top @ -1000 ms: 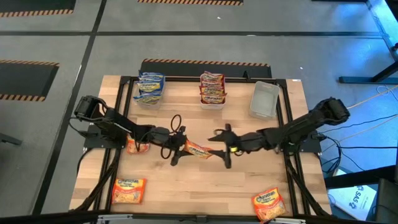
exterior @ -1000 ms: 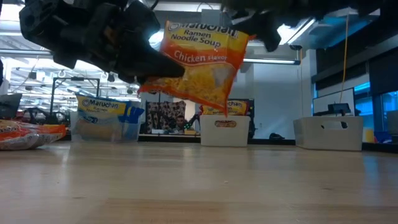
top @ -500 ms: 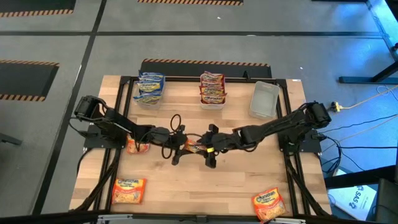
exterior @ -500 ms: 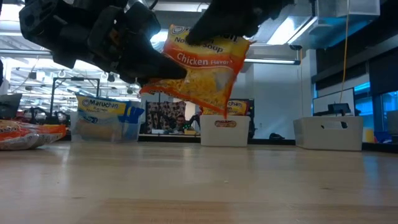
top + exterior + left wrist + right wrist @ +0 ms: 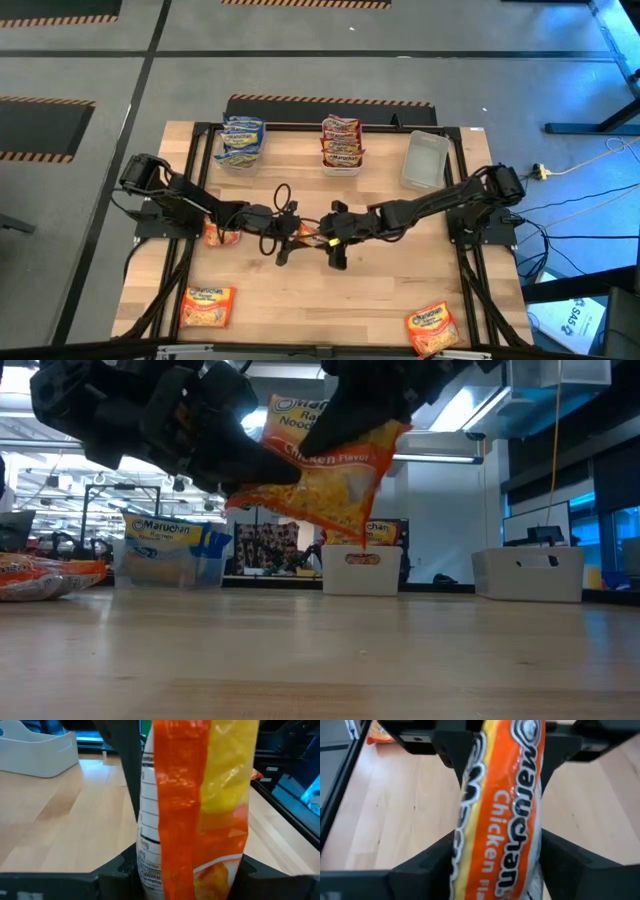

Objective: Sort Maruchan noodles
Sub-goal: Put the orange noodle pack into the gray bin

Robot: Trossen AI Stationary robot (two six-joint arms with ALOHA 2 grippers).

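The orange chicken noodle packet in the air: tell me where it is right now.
The orange packet hangs above the table's middle in the high view, gripped by the left claw, with the right claw's fingers around its other end.

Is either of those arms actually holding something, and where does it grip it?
The left pincer holds an orange chicken noodle packet by one end, above the table. The right pincer straddles its other end, not clearly clamped yet.

Glossy, crinkled plastic wraps the orange chicken noodle packet [image 5: 330, 470]; the desk [image 5: 390, 290] is pale, smooth matt wood.
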